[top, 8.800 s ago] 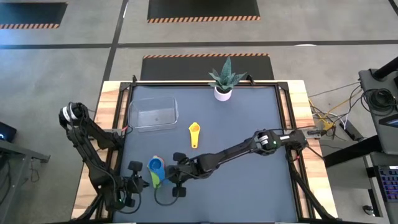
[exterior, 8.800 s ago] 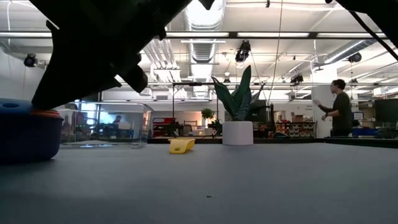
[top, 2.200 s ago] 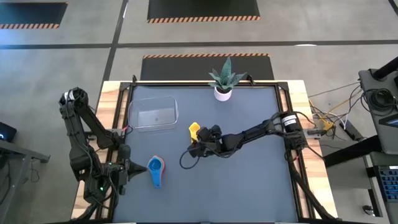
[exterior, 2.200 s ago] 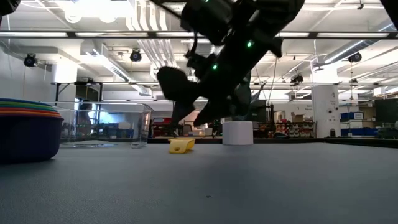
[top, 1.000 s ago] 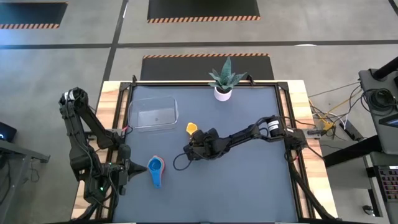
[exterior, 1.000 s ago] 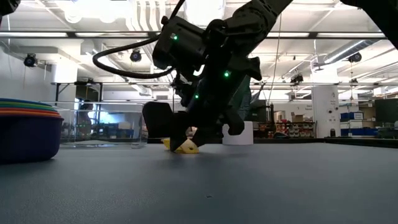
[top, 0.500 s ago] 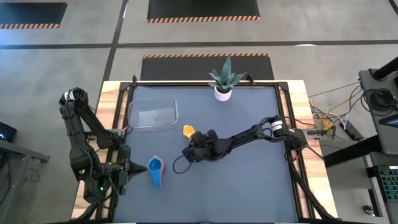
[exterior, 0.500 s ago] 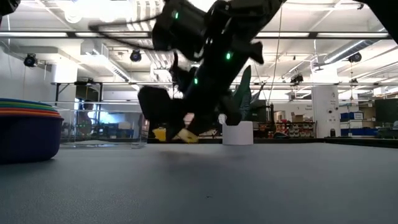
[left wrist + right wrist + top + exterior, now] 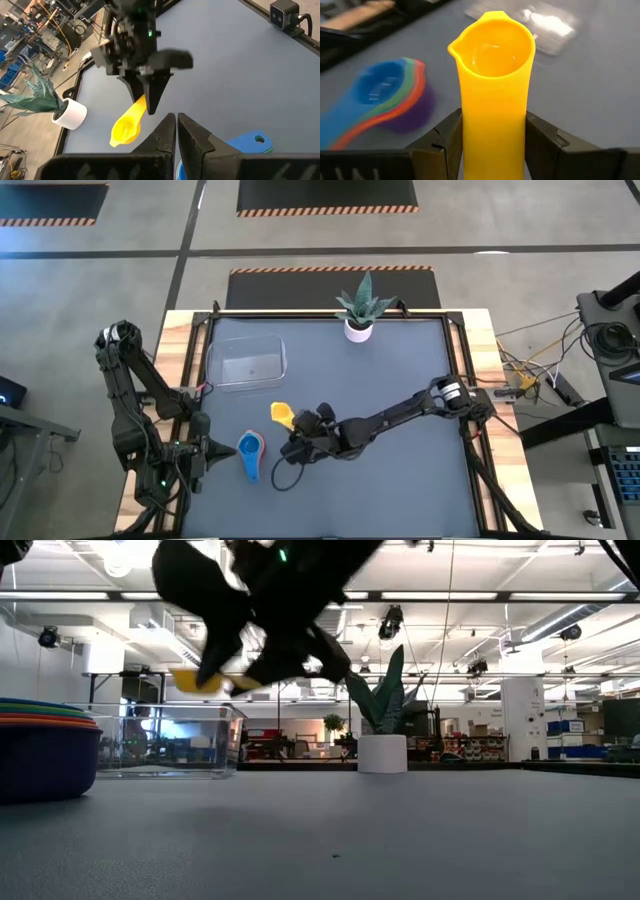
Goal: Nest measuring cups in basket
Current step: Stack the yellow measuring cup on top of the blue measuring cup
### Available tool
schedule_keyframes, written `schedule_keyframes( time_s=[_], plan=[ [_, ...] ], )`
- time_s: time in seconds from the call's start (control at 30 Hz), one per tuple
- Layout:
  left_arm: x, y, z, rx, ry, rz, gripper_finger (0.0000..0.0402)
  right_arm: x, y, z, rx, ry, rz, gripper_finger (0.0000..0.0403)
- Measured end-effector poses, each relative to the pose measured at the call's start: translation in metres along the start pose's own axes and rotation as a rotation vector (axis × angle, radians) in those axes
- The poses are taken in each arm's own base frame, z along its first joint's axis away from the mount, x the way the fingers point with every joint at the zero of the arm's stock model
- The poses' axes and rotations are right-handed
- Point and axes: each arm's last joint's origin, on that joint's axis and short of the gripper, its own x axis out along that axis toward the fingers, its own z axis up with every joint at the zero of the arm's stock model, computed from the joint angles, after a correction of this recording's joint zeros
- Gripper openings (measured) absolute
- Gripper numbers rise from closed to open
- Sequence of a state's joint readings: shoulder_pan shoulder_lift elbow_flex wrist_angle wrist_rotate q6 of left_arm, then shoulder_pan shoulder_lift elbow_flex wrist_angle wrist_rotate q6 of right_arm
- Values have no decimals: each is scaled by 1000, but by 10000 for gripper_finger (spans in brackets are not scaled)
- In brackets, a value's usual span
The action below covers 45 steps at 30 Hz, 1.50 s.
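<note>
— What sits furthest left?

— The left gripper, waiting at the table's left front edge with its fingers pressed together and nothing between them; just beside it lies a nested stack of cups, purple on the outside, with green, orange and red rims showing in the right wrist view.

— And the basket?

— The clear basket stands toward the far left of the table, well apart from the stack; no cups show inside it.

— Where is the yellow one?

— The yellow cup is up off the table, held by its handle in the right gripper; the fingers are narrowed onto the handle on both sides, bowl pointing away from the wrist; seen from above it lies between the basket and the stack, a little right of both.

— Anything further right?

— The right arm stretches in from the table's right side; a potted plant in a white pot stands at the far edge, well apart from everything else.
</note>
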<state>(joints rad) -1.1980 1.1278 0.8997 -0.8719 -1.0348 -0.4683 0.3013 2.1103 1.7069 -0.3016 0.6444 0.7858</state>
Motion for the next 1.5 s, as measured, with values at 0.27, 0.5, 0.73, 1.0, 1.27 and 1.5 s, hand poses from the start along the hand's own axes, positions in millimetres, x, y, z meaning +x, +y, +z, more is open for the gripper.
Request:
schedule_keyframes(
  time_s=[0.27,0.5,0.73,1.0,1.27,1.5],
  plan=[
    [0,0,1,-2,-3,3,0,-1,31,8,-30,-26,142,153],
    [0,0,1,-5,-4,2,0,19,56,10,-82,-30,225,152],
    [0,0,1,-6,-5,2,0,33,73,7,-128,25,268,158],
    [0,0,1,-5,-4,2,0,43,76,0,-160,67,229,157],
    [0,0,1,-6,-4,2,0,44,75,1,-137,68,222,195],
    [0,0,1,-6,-4,1,0,44,75,0,-146,84,244,219]
  ],
)
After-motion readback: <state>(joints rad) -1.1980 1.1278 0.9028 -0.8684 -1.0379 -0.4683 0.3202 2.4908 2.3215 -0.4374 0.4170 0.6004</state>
